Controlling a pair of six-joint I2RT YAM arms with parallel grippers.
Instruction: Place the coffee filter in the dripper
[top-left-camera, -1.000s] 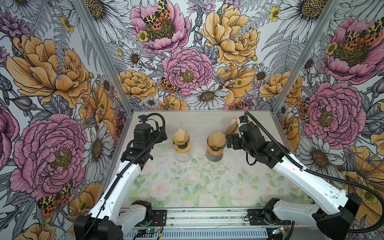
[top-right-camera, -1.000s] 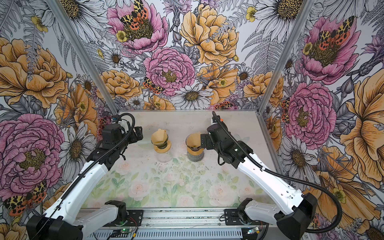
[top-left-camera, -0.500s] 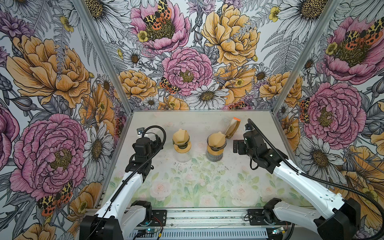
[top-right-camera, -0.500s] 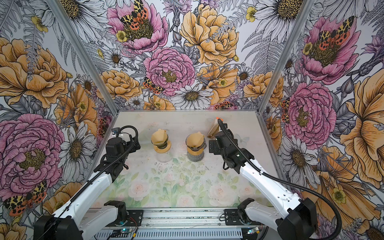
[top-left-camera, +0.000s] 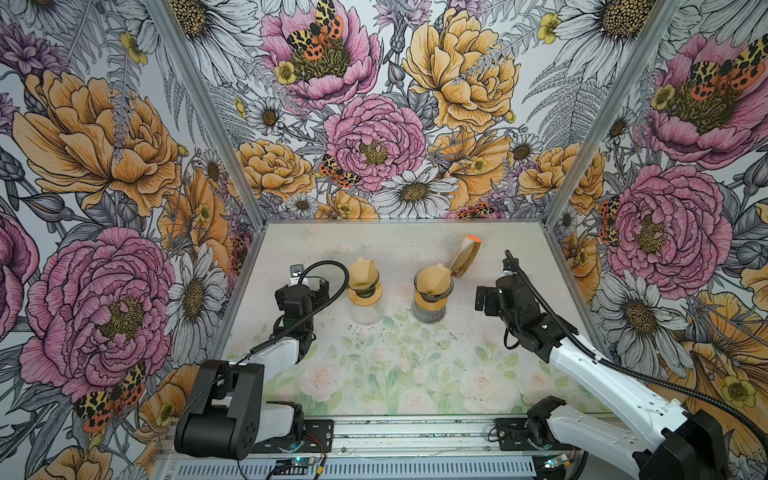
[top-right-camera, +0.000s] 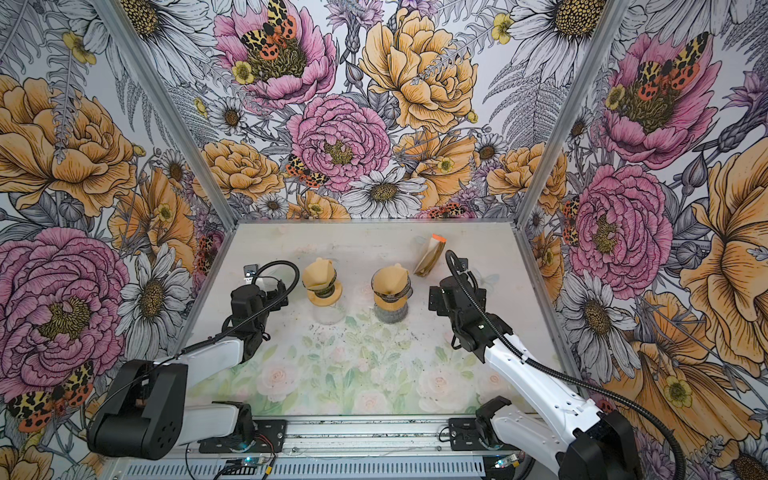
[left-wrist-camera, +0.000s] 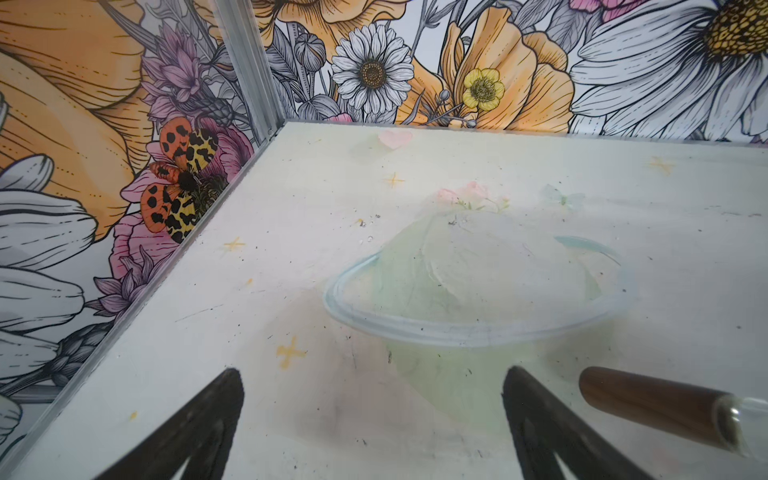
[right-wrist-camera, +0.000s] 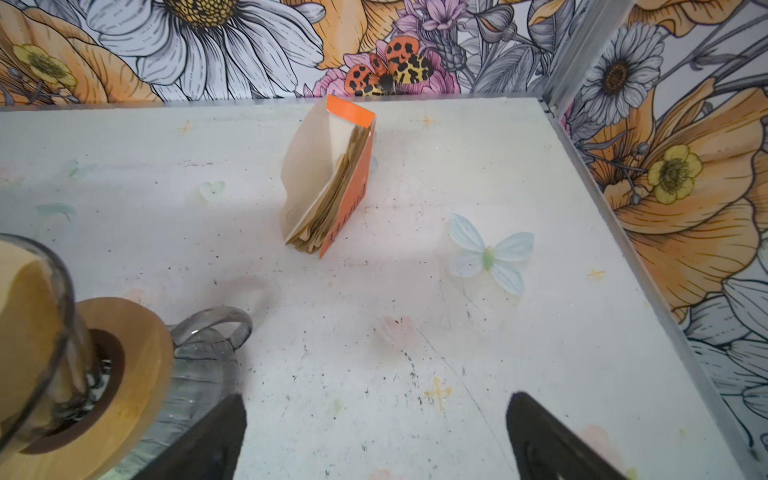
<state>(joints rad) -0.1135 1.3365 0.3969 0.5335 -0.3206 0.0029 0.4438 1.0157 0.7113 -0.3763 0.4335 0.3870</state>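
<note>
Your left gripper (left-wrist-camera: 374, 374) and right gripper (right-wrist-camera: 378, 399) both gape empty; the filters (right-wrist-camera: 332, 199) beyond the dripper (right-wrist-camera: 137, 357) look flimsy, light paper, so pinch one's upper edge gently

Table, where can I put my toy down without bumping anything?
The front middle of the table, before the left dripper and right dripper, is bare. So is the back strip along the wall, behind the left dripper. Crowded: the right dripper and filter box stand close together.
</note>
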